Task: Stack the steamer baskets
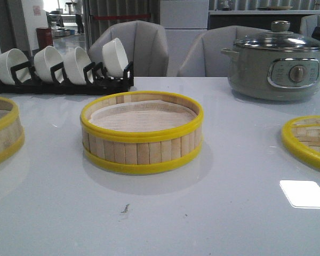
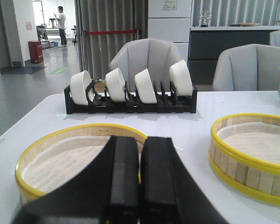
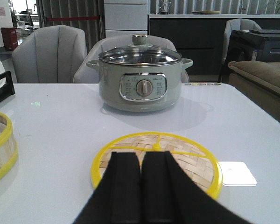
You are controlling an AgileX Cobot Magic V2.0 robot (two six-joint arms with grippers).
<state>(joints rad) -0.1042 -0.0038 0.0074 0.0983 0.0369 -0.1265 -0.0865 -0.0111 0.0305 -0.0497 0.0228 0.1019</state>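
counter [image 1: 213,213]: white, glossy, carries everything. grey electric pot [image 1: 277,66] with glass lid stands far right at the back; black rack of white bowls [image 1: 64,72] far left at the back.

centre steamer basket [image 1: 142,132]: sits mid-counter, upright, pale liner inside, nothing on it. second steamer basket [image 1: 2,133]: at the left edge of the front view, well apart from the first; in the left wrist view it lies directly beyond the left gripper [image 2: 139,186]. flat woven lid [image 1: 308,140]: at the right edge, directly beyond the right gripper [image 3: 141,186].

handling, our judgement: bamboo slats and plastic rims look light and fairly stiff, though the thin wall may flex under a hard pinch. the yellow rims look smooth, so possibly slippery. we would pinch across the wall at the top rim, one finger inside and one outside, clear of the liner, and keep the basket level for stacking.

fingers: on both arms the black pads are pressed together with no gap, holding nothing and touching neither basket nor lid. stacking not yet begun.
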